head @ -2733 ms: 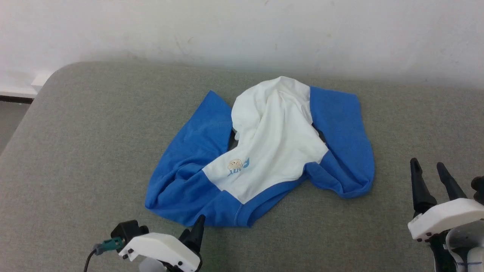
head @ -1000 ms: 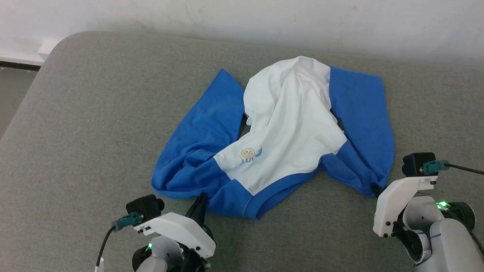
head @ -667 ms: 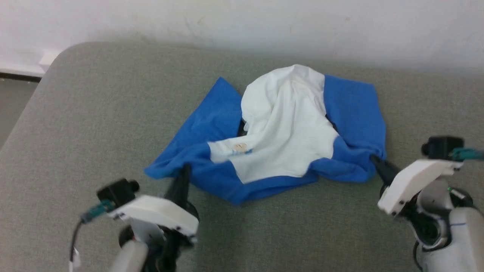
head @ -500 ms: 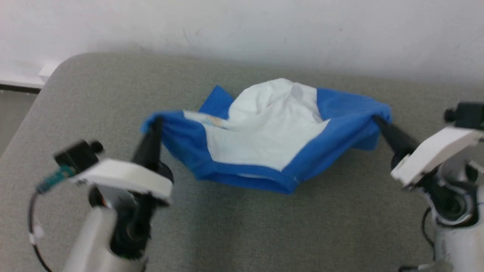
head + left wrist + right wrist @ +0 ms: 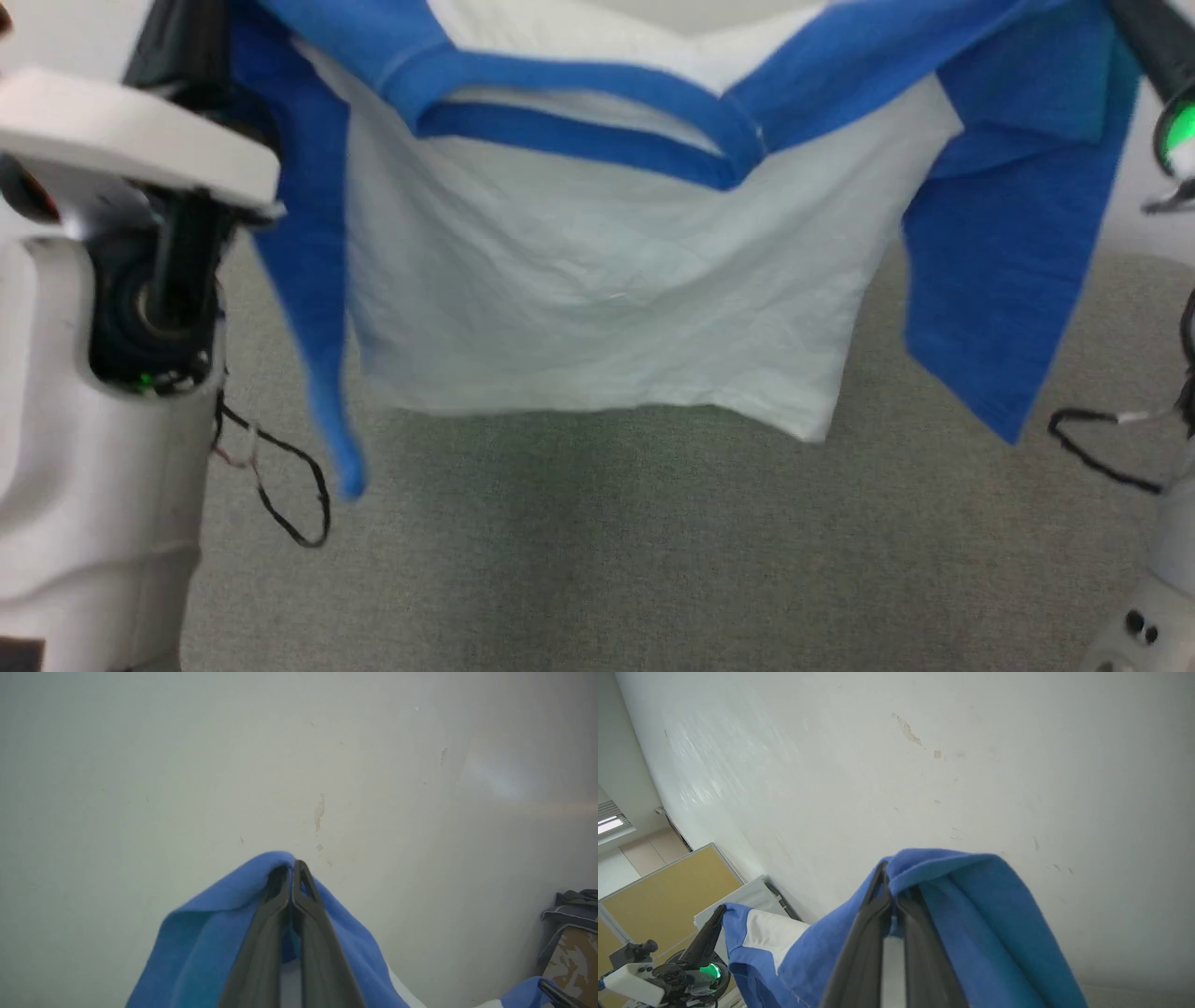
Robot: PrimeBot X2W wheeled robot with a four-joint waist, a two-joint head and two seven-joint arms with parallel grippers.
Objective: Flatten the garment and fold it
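The left pincer (image 5: 292,868) and right pincer (image 5: 894,886) each clamp blue sleeve cloth of the white-bodied, blue-sleeved shirt (image 5: 597,308), holding it spread above the grey cloth-covered table (image 5: 597,560), likely so it hangs smooth for flattening.

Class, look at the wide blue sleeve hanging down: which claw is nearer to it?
Right. The right claw pinches the blue cloth that the sleeve hangs from. The left claw grips the opposite side, across the white body of the shirt.
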